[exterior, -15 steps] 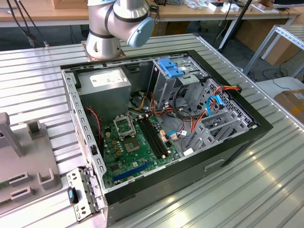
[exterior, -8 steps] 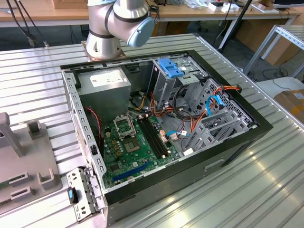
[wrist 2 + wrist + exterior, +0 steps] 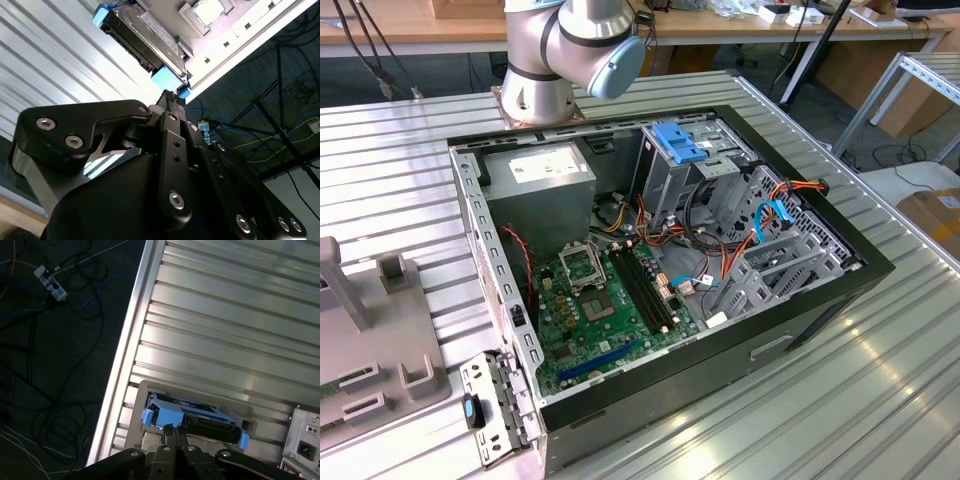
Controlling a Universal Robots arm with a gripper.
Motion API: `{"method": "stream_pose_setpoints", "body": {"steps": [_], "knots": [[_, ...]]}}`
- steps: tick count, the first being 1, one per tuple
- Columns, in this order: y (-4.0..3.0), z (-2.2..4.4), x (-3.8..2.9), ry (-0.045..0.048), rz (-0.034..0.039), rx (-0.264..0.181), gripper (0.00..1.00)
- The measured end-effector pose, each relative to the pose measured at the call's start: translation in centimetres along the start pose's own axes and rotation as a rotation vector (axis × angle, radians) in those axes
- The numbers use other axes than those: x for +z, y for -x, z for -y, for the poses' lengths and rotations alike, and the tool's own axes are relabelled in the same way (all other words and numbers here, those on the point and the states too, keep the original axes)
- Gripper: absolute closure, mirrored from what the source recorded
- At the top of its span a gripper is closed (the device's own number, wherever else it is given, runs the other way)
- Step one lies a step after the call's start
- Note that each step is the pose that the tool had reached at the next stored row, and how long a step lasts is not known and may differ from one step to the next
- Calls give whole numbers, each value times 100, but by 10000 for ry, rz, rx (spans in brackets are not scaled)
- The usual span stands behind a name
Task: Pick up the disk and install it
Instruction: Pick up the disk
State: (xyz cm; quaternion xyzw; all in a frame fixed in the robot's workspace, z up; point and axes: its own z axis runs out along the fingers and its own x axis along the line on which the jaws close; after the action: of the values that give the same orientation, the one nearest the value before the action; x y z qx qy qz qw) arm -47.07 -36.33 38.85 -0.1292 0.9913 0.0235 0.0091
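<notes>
Nearest the lens in both wrist views, the black gripper [image 3: 172,429] is hovering well above the disk [image 3: 200,419]. It is pressed together, not pinching the disk. The disk, with its blue rails, is sitting in a pale grey holder [image 3: 150,390] on the table [image 3: 225,315], close to the table's edge. It does not look lifted, so the pick-up seems unfinished and the install not yet begun.

In the exterior view, going from left to right, a grey fixture [image 3: 370,330] is lying on the ribbed metal table. Next, the open case [image 3: 800,330] is lying on its side, showing its green board [image 3: 600,310]. Behind the case, the arm [image 3: 570,50] is rising from its base. Inside the case, toward the right, a drive cage with a blue bracket [image 3: 678,142] is waiting for the disk.

Around the table, cables [image 3: 50,365] and a power strip [image 3: 50,282] are lying on a dark floor. Wooden benches [image 3: 420,25] are running along the back of the room.
</notes>
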Motion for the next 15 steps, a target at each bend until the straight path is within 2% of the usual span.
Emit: {"method": "stream_pose_setpoints", "body": {"steps": [3, 13, 15], "knots": [[0, 0, 0, 5, -10, -212, 89], [1, -2, 1, 33, -112, -2336, 89], [0, -4, 2, 29, -126, -2576, 89]]}}
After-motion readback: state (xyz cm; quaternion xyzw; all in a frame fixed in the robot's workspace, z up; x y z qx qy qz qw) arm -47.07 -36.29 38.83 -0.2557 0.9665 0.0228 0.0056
